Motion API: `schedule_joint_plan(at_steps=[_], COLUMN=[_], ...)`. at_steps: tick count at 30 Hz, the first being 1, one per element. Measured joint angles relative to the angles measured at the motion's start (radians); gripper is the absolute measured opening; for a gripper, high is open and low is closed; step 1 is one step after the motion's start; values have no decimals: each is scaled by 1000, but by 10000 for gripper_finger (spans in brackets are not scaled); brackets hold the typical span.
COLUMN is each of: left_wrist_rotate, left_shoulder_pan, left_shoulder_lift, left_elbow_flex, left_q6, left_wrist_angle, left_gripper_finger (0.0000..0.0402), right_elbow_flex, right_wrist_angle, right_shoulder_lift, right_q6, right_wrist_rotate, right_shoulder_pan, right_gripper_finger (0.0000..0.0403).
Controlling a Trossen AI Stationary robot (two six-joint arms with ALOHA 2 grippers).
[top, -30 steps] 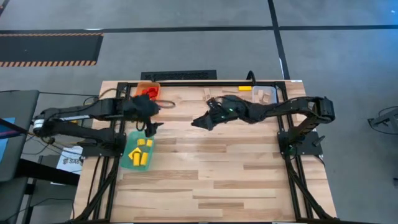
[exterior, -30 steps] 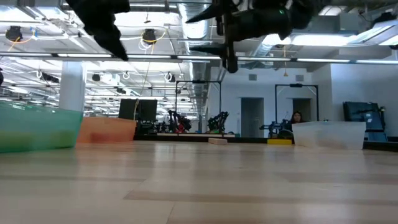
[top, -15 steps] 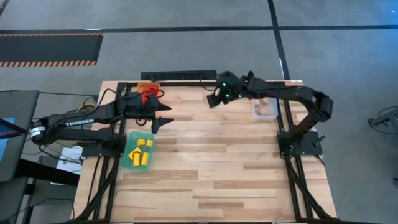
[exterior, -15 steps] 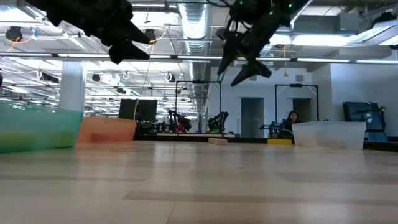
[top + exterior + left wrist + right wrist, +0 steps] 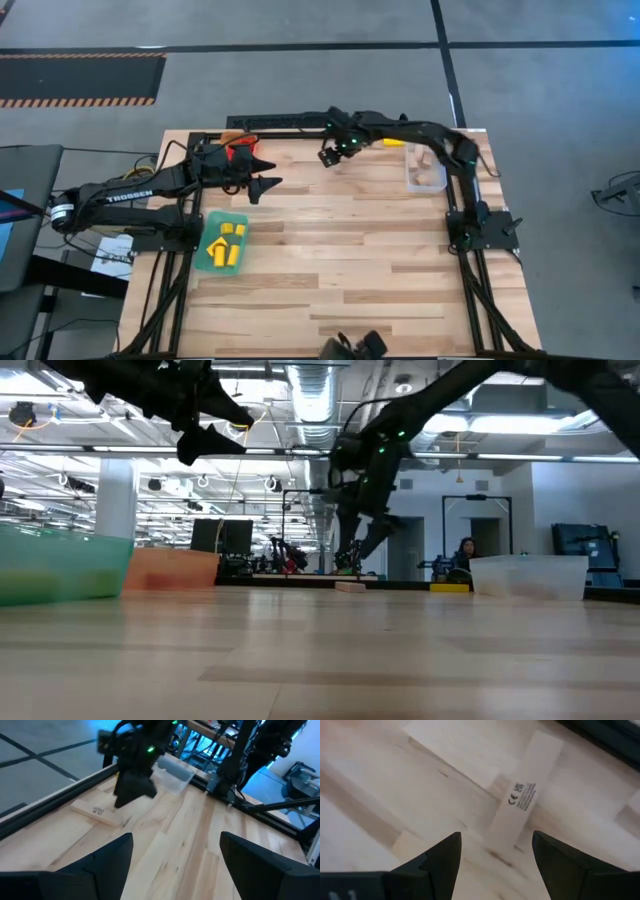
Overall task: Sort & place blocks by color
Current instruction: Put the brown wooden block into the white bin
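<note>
right gripper (image 5: 330, 157) spread above pale wood block (image 5: 522, 815) lying flat on table (image 5: 340, 260) near far edge; left gripper (image 5: 262, 186) spread, empty, raised near orange bin (image 5: 238, 143)

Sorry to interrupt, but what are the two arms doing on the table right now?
The right gripper, fingers open, hangs over a pale wood bar near the table's far edge, apparently about to pick it up. The left gripper, open and empty, hovers near the orange bin. Yellow blocks already sit in the teal bin.
</note>
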Motion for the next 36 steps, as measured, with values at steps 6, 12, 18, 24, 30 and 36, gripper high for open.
schedule_joint_plan(at_steps=[6,12,18,24,30,36], left_wrist_rotate=[1,16,19,37,37,37], left_shoulder_pan=[0,0,0,0,-1,-1], left_shoulder_lift=[0,0,0,0,0,0], left_elbow_flex=[0,0,0,0,0,0], left_q6=[-31,-32,-31,-16,17,38], left_wrist_angle=[-5,-10,-31,-33,-33,-33], left_gripper_finger=[286,286,286,286,286,286], right_elbow_flex=[228,359,389,387,387,388], right_wrist_angle=[-195,-299,-302,-303,-298,-264], right_shoulder_lift=[187,303,306,307,295,261], right_q6=[-55,-75,-24,-26,-39,-48], right_wrist_rotate=[1,-29,-38,-21,-29,-46], right_shoulder_pan=[-23,-27,-21,-15,-4,-2], right_gripper_finger=[265,265,265,265,265,265])
